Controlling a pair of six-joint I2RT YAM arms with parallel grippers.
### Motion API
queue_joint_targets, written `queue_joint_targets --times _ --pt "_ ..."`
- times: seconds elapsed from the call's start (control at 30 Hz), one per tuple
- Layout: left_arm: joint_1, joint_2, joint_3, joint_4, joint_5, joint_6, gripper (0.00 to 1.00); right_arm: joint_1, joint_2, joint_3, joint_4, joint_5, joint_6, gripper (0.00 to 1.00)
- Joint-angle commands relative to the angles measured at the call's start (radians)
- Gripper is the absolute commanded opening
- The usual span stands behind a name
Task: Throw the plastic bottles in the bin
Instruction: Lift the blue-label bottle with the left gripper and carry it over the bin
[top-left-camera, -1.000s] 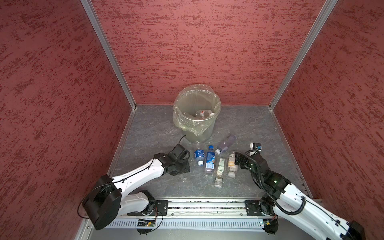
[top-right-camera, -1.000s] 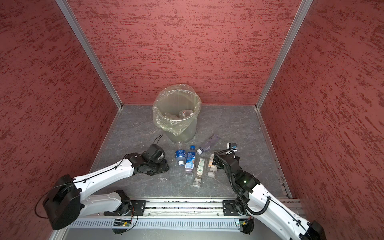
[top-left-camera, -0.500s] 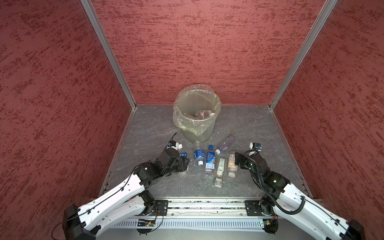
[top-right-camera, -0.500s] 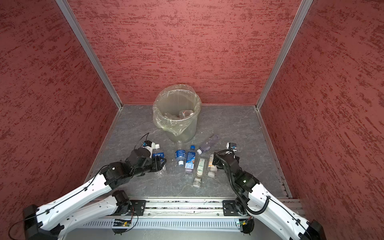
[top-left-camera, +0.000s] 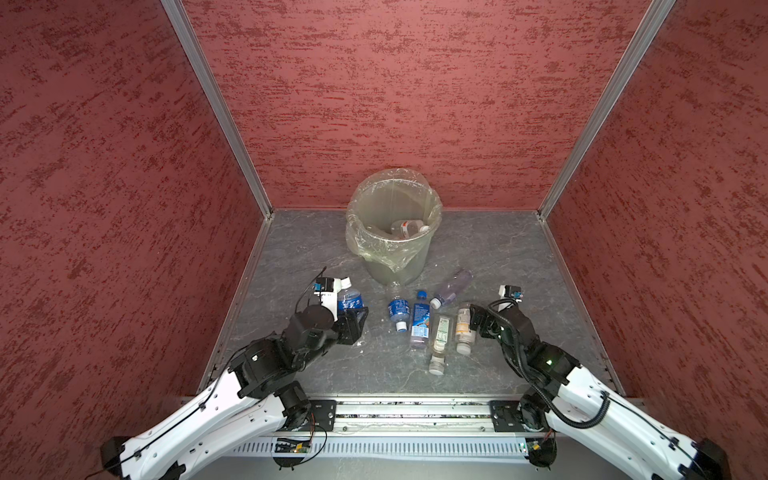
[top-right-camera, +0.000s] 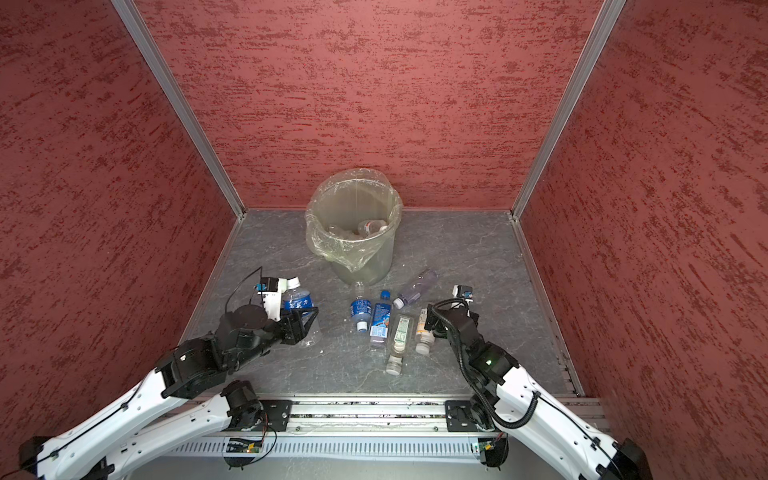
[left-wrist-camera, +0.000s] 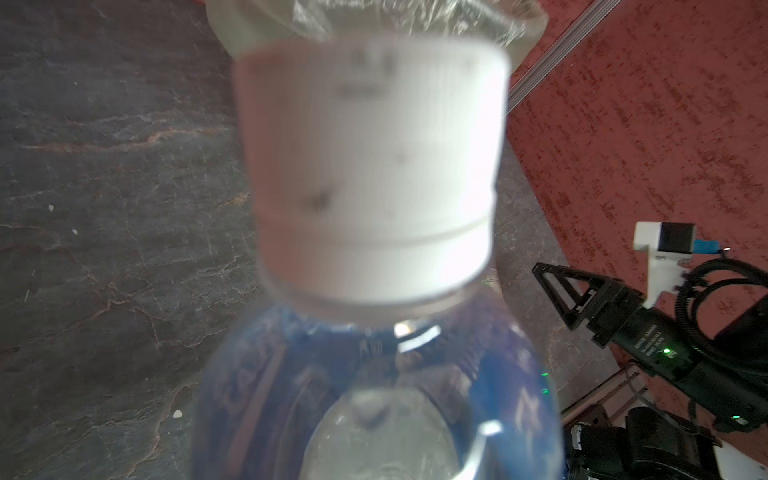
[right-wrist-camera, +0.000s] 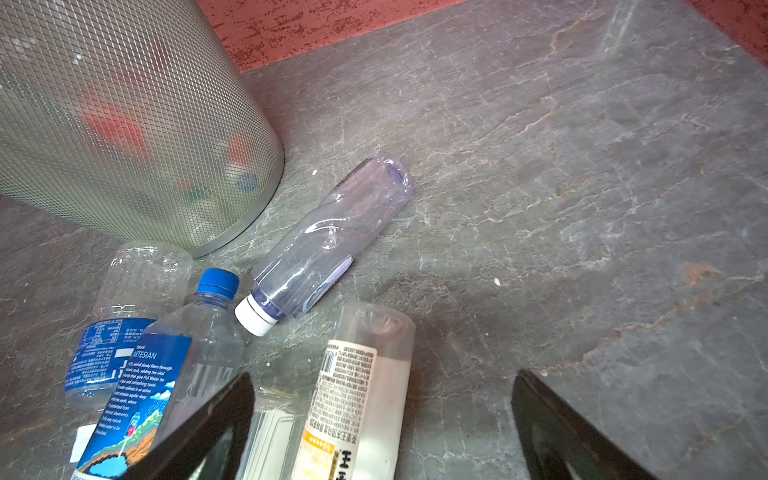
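Lower left, left tool is gripping a blue-labelled bottle; right tool is standing open just beside a yellow-labelled bottle.

Right wrist view: a blue-capped bottle lies on its side. Its blue label is headed "Natural ARTESIAN" in white. The smaller lines beneath are only partly legible and include "slowly filters through" and "FIJI Water".

Just beside it lies a white-labelled bottle. It shows a barcode, blocks of Chinese print too small to read, and one large black character, 王, below a yellow band.

A short bottle has a blue label with white print too fine to read.

In both top views, a white-capped bottle bears a blue label with white Chinese characters, one resembling 力.

Left wrist view: a black wrist housing carries white lettering, unreadable.
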Motion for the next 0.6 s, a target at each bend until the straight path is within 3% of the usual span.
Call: queue_joint_targets --times 0.0,0.3,0.43,0.57 --pt "-0.024 -0.019 0.069 -0.024 -0.075 0.062 0.52 -0.004 -0.002 0.006 0.018 -0.002 0.001 0.97" --pt "-0.029 0.102 0.241 0.051 -0.096 0.235 0.52 -0.005 -0.001 0.006 0.017 0.0 0.003 0.97" --pt "0.017 0.315 0.439 0.15 -0.075 0.408 0.52 -0.003 -0.001 0.007 0.019 -0.003 0.001 0.97" --pt "0.195 0.624 0.731 0.176 0.076 0.486 0.52 -0.005 0.0 0.006 0.02 -0.012 -0.003 0.97"
